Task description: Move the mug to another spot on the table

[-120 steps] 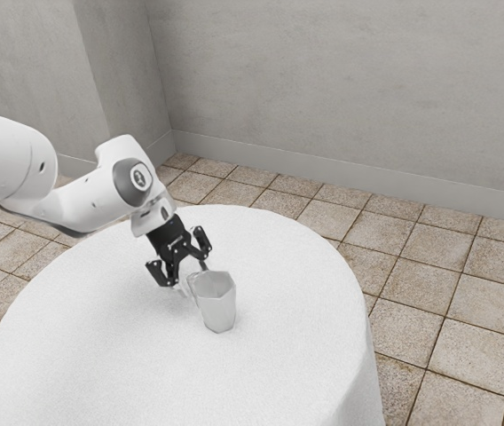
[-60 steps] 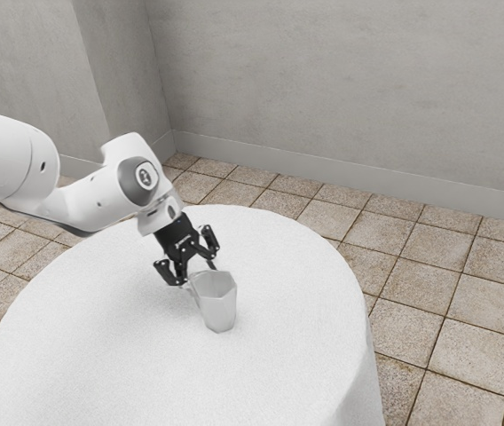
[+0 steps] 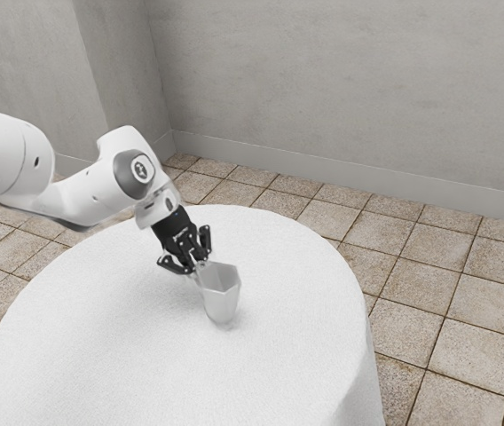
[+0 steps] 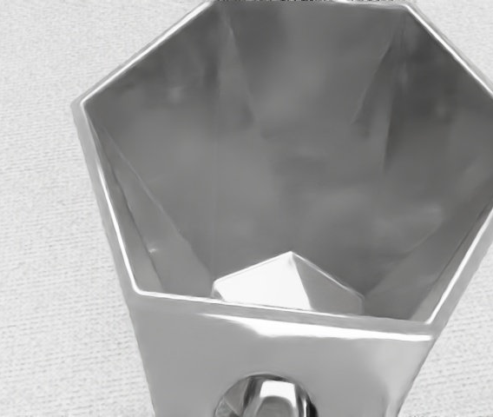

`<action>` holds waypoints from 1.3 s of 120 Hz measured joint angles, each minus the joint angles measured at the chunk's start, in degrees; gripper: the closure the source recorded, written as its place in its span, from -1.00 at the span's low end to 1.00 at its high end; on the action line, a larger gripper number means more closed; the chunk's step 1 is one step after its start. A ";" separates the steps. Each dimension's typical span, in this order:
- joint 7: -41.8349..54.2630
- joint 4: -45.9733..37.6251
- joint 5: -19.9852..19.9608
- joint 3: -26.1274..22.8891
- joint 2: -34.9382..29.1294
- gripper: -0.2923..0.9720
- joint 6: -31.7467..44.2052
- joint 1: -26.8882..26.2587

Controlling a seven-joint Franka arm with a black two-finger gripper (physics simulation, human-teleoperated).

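The arm is built of smooth, glossy white shells with rounded shapes. A round grey cap with a small pale mark at its centre covers one joint. A short white wrist section leads into the matte black, angular gripper.

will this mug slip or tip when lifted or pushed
Likely rigid: the mug has hard faceted walls. Its glossy finish suggests a slippery hold. It narrows toward the bottom, so a high push might tip it.
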 joint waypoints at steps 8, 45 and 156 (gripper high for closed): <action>-0.29 -0.02 -0.15 0.40 -0.70 0.56 -0.99 0.63; -0.82 -3.99 -0.80 1.20 -5.15 0.64 -4.41 8.78; 5.13 -9.27 -7.03 2.96 -3.02 0.62 -1.65 9.50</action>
